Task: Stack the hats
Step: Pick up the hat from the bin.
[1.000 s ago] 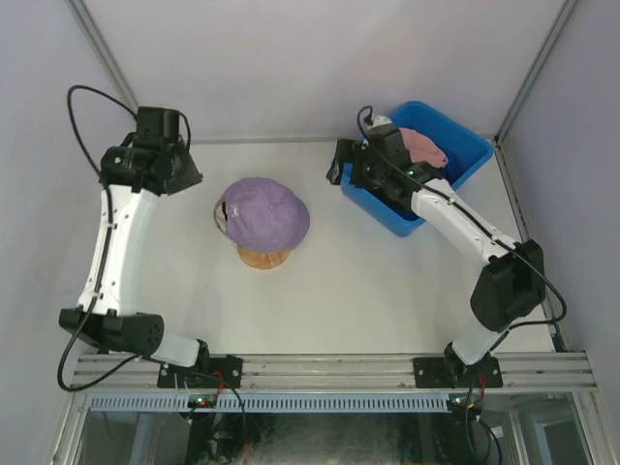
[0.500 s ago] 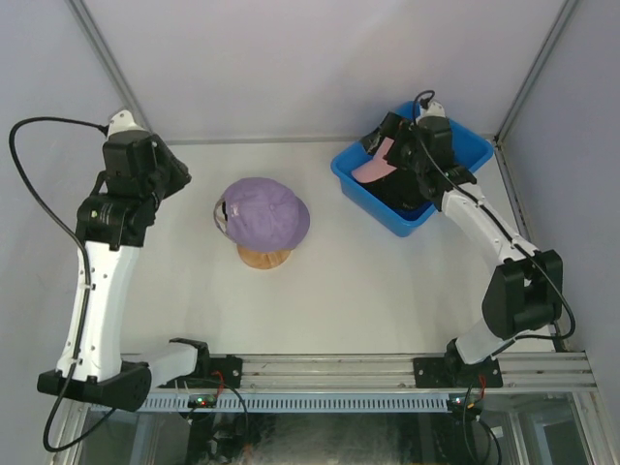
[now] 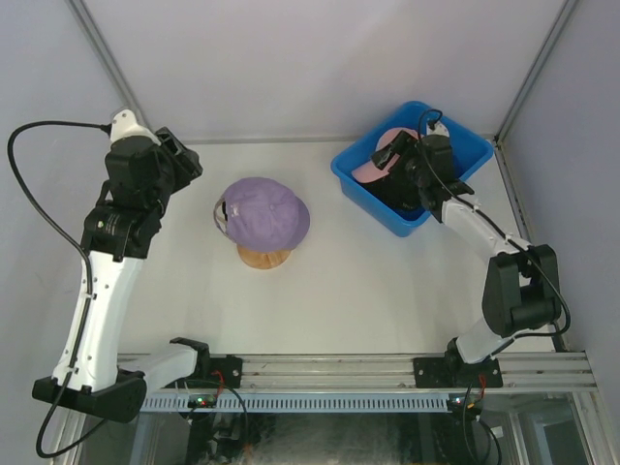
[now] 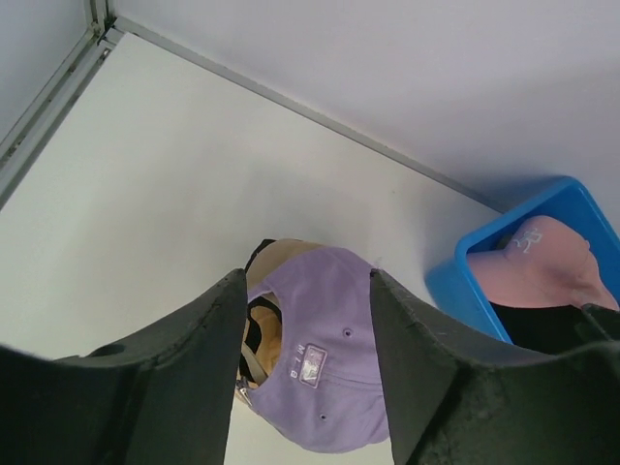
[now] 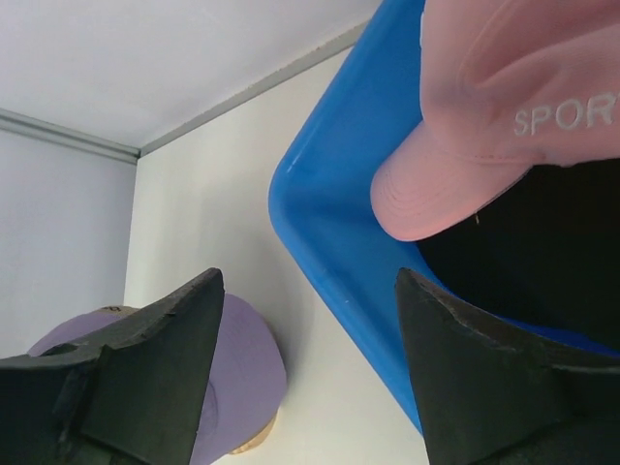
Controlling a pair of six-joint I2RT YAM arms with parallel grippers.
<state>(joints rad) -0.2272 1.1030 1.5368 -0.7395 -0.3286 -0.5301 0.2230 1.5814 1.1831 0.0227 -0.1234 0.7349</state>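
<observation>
The soft purple cap [image 3: 263, 215] sits on a tan cap on the white table [image 3: 339, 291]. The soft pink cap [image 5: 504, 107] lies in the blue plastic bin [image 3: 389, 219]. The left tool [image 4: 307, 281] and the right tool [image 5: 308, 281] are both spread apart, holding nothing.

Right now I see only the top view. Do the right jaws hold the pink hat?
Observer: No. The right wrist view shows the right jaws open; the pink hat lies beyond them, not between them.
Operator: Is anything under that hat in the bin?
Observer: Yes, something black lies under its brim.
Operator: And the purple hat?
Observer: The left wrist view shows tan fabric under its back edge.
</observation>
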